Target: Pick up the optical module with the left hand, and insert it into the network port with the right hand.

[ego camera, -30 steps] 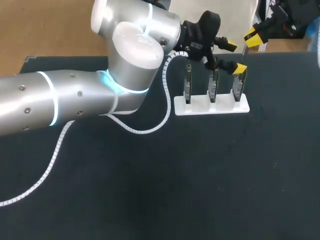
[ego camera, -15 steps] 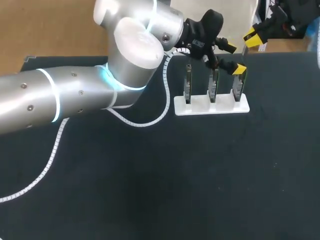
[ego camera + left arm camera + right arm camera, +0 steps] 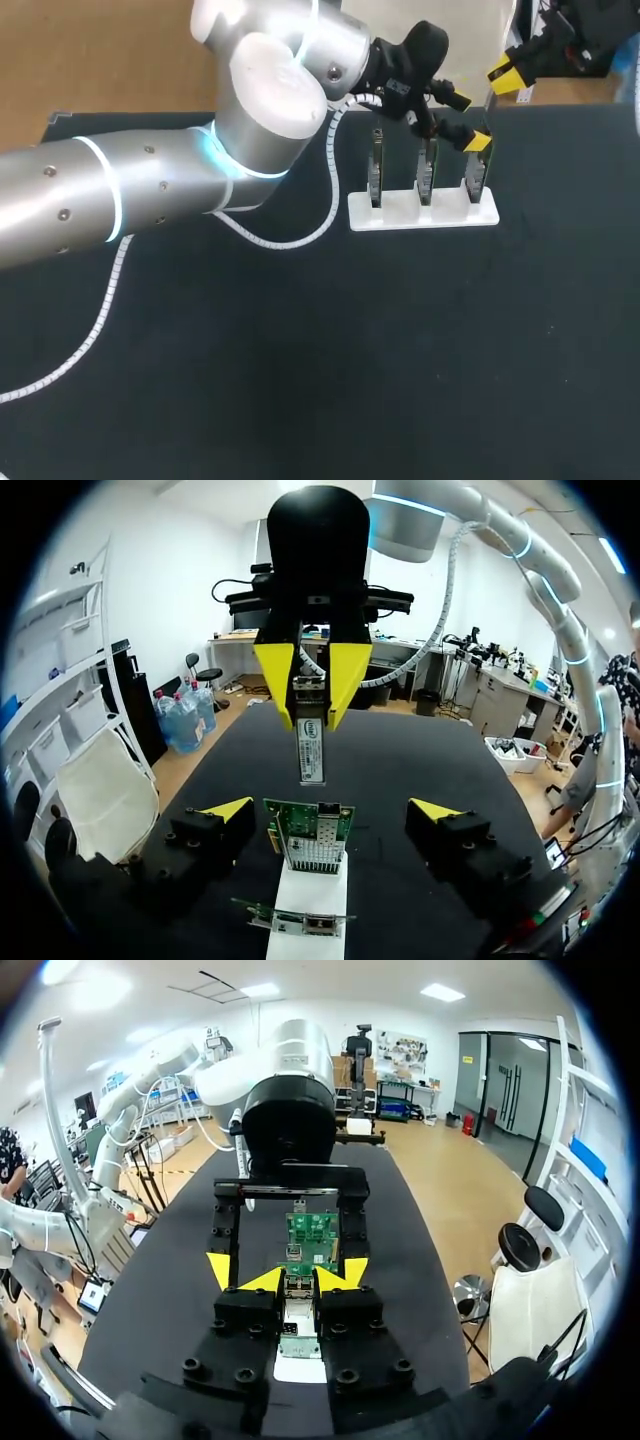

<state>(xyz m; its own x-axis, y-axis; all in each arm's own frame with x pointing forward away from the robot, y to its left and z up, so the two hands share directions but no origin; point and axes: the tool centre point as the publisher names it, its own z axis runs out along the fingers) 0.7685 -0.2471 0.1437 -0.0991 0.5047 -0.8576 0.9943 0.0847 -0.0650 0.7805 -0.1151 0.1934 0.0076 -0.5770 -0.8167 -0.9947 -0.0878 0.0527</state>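
My right claw (image 3: 312, 680) is pinching the optical module (image 3: 312, 748) by its upper end, one yellow tip on each side. The module, a slim metal piece, hangs straight down from the tips. My left claw (image 3: 330, 815) is spread wide and grips nothing. Its two fingers stand on either side of a green network card (image 3: 310, 838), and neither touches it.

That card stands upright in a white holder (image 3: 312, 885) on the dark table (image 3: 400, 350). Seen from my left wrist, the module's free end points at the card's upper edge, with a small gap showing between them. The module is in line with the card and just short of it.

From overhead, the holder carries three cards in a row (all upright, each in its own slot). My left claw is at the one furthest towards my right. My left arm (image 3: 150, 190) comes in from my left side and reaches past the middle of the table, its spiral-wrapped cable (image 3: 100, 320) trailing across the dark surface. My right claw sits just beyond the far edge of the holder, close above the same end card. I cannot tell where the port on the card is.
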